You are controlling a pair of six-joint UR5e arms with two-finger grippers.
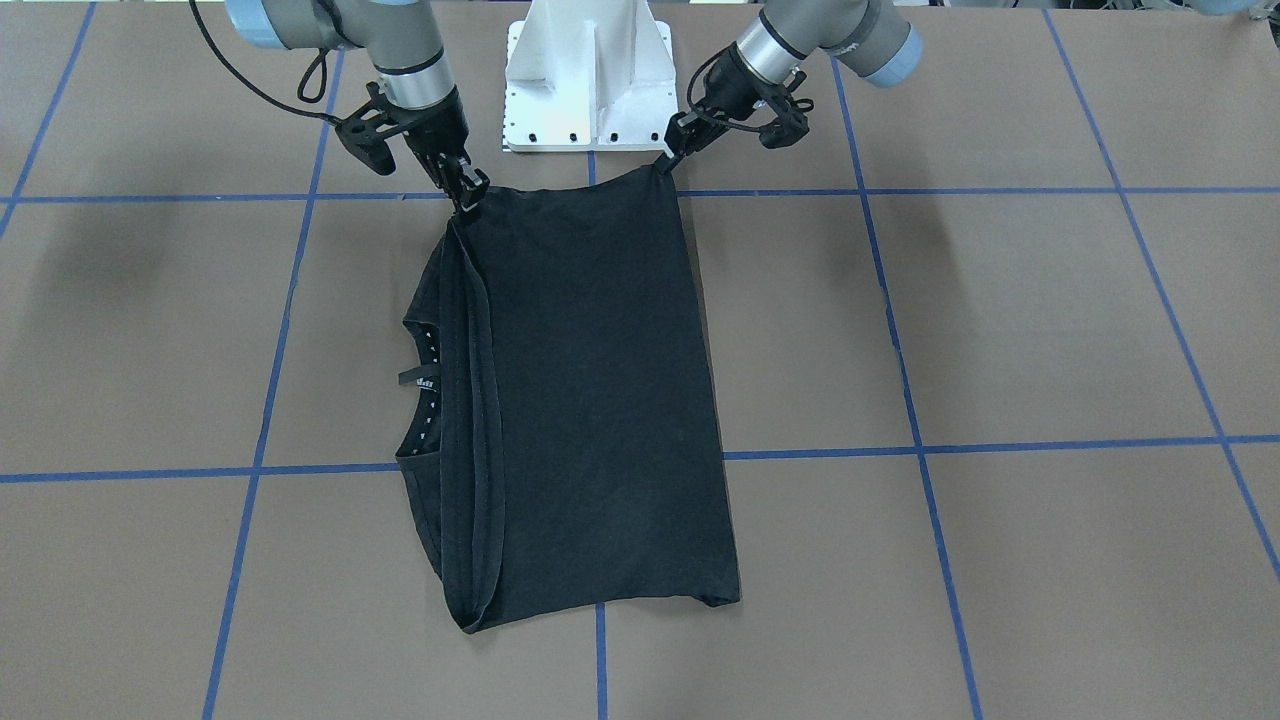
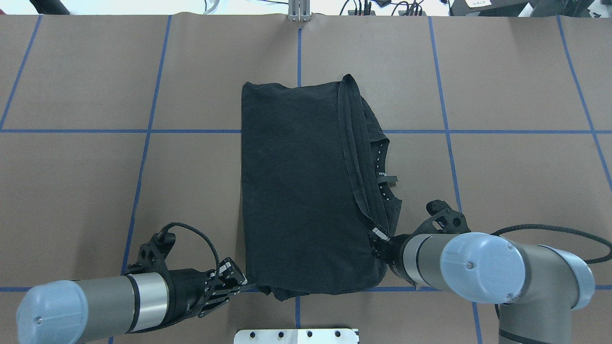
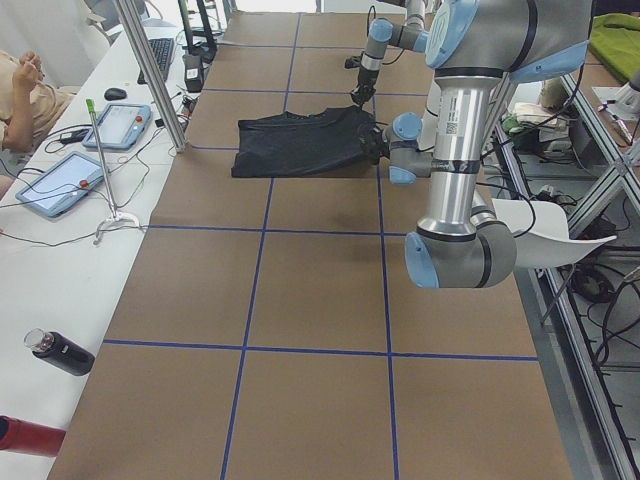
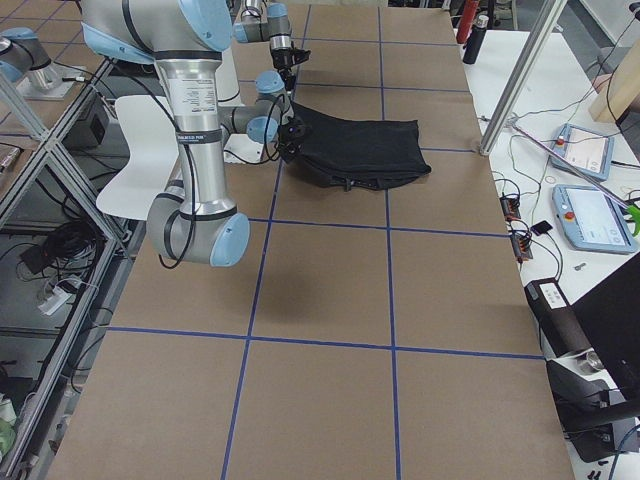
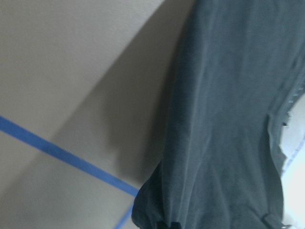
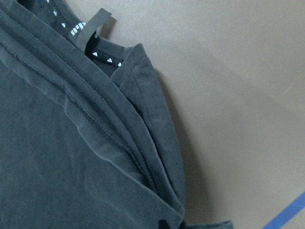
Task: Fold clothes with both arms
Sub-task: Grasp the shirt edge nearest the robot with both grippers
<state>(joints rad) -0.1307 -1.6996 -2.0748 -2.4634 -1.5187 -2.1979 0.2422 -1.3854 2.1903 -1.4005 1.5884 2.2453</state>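
Table (image 1: 1000, 330): brown, with a grid of blue tape lines.
T-shirt (image 1: 600, 400): black, folded over with the plain side up, lying at the middle of the table. The collar shows on the robot's right side.
Left arm (image 2: 105, 301): low over the table's near edge.
Right arm (image 2: 478, 267): low, beside the collar.
Left pincer (image 1: 668, 160): clamped on the T-shirt's near corner.
Right pincer (image 1: 467, 197): clamped on the other near corner, at the stacked hems.

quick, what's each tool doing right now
Left tool: closed on a corner of the shirt.
Right tool: closed on the shirt's hem corner.
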